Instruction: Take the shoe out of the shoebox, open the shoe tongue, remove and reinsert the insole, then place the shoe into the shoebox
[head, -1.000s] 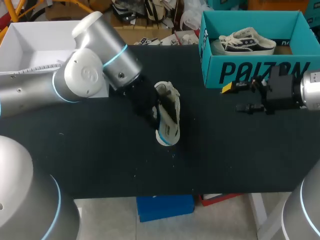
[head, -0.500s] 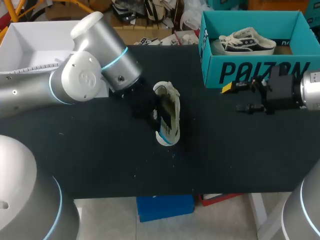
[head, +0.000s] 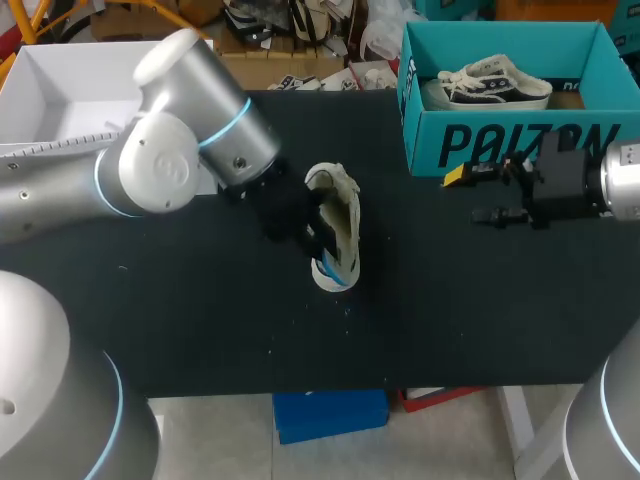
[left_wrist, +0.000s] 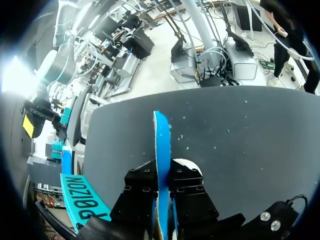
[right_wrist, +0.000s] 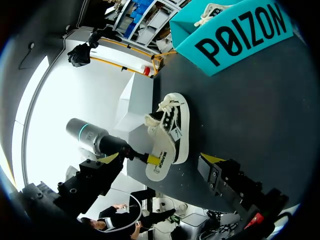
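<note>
Appears to be a robotics lab, with left arm (head: 165, 160) and right arm (head: 620, 190) over a black table (head: 200, 320) bearing shoe (head: 345, 205) and shoebox (head: 520, 145).

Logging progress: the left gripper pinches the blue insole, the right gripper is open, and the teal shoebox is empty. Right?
Not quite: the shoebox holds a shoe, as the head view shows. The left gripper does pinch the blue insole, and the right gripper is open.

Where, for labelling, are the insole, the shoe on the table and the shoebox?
insole (left_wrist: 161, 145): left wrist view, mid strip
shoe on the table (right_wrist: 172, 134): right wrist view, side
shoebox (head: 500, 140): head view, front wall
</note>
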